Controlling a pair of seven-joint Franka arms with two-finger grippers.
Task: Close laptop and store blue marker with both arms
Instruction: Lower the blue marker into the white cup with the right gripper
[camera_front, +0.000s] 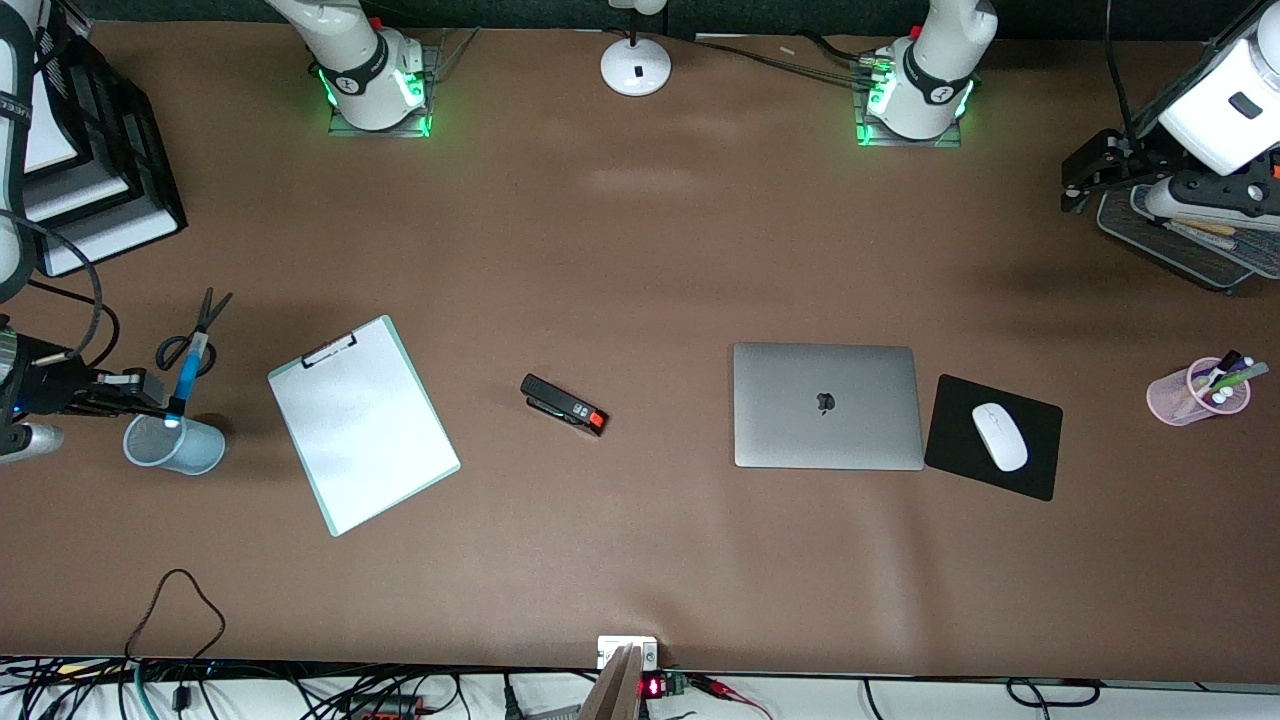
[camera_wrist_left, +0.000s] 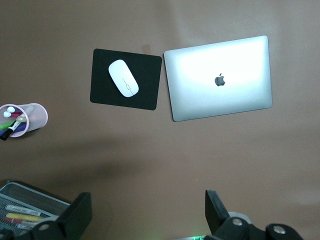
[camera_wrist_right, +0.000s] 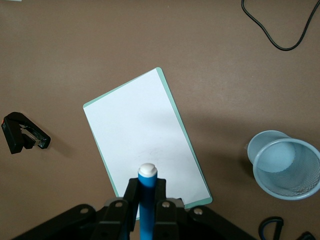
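The silver-grey laptop (camera_front: 825, 405) (camera_wrist_left: 218, 79) lies closed on the table, its lid with the dark logo facing up. My right gripper (camera_front: 160, 400) (camera_wrist_right: 147, 192) is shut on the blue marker (camera_front: 186, 378) (camera_wrist_right: 146, 210). The marker hangs with its pale end down, high up and to the side of a pale-blue mesh cup (camera_front: 175, 445) (camera_wrist_right: 286, 165) at the right arm's end of the table. My left gripper (camera_front: 1085, 180) (camera_wrist_left: 147, 215) hangs open and holds nothing, over the table beside a wire tray (camera_front: 1185, 245) (camera_wrist_left: 30, 207) at the left arm's end.
A black mouse pad (camera_front: 1035, 470) with a white mouse (camera_front: 999, 436) lies beside the laptop, and a pink cup of markers (camera_front: 1195, 392) stands toward the left arm's end. A clipboard (camera_front: 362, 423), a stapler (camera_front: 563, 404), scissors (camera_front: 195, 325) and black paper trays (camera_front: 90, 170) lie toward the right arm's end.
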